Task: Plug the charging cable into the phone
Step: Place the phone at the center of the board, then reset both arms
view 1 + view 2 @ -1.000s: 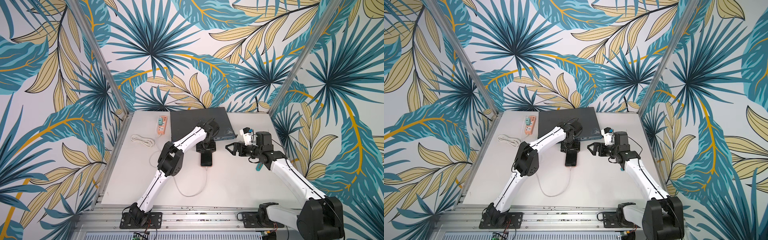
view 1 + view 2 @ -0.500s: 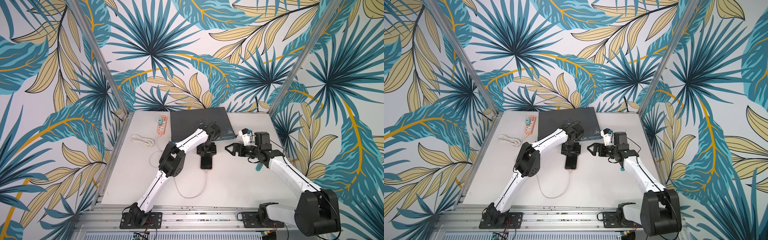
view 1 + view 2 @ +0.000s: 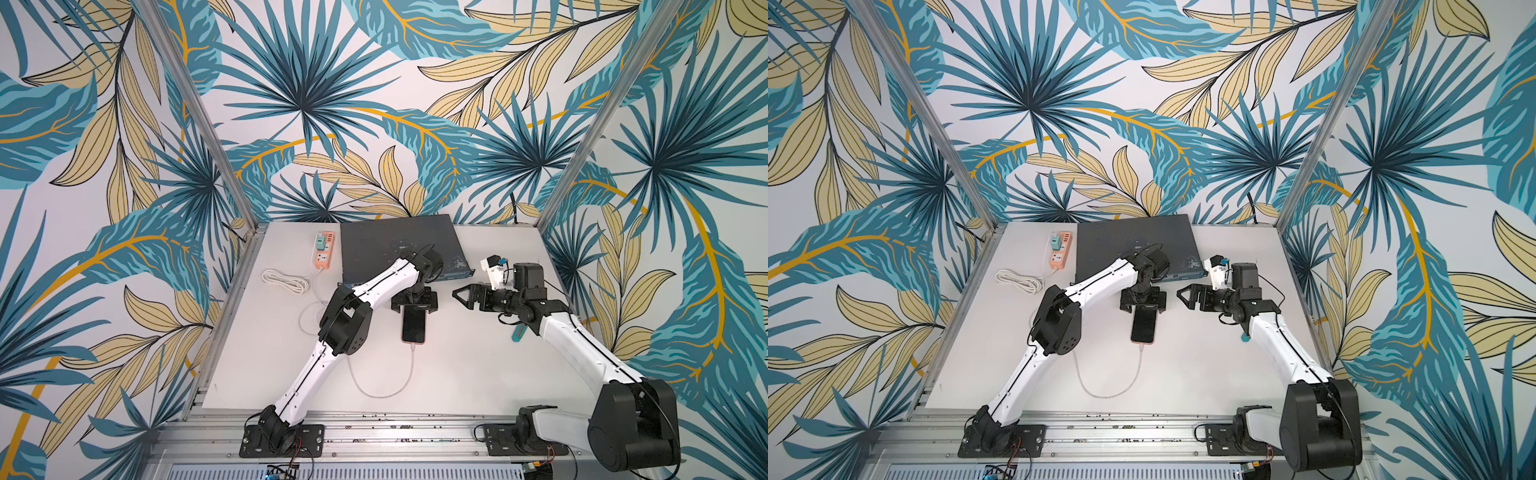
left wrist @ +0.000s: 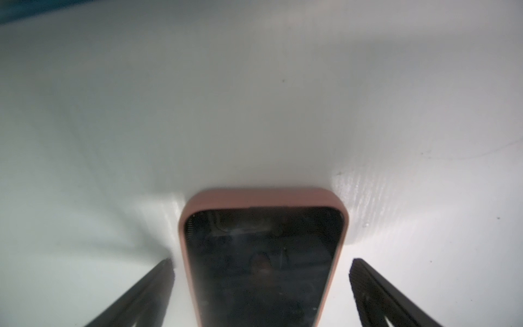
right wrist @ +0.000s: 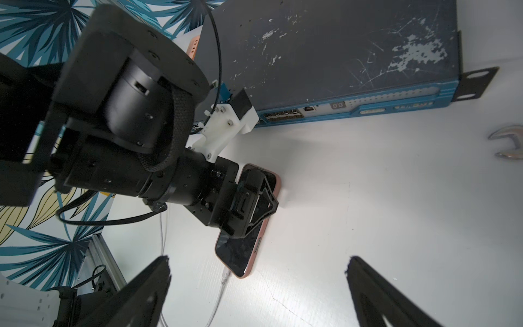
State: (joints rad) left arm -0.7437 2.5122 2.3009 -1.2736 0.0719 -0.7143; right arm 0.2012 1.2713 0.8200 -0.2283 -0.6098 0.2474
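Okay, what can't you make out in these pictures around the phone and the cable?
- Phone far end: both top views, under the left pincer.
- Plug seating: cable meets the phone's near edge; too small in top views, unclear in right wrist view.
- Cable's loops: top views, partly behind the left arm.
- Phone's plug end: left wrist view, cut off by the frame edge.

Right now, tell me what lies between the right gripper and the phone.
Bare table, in both top views and the right wrist view; the left gripper straddles the phone's far end.
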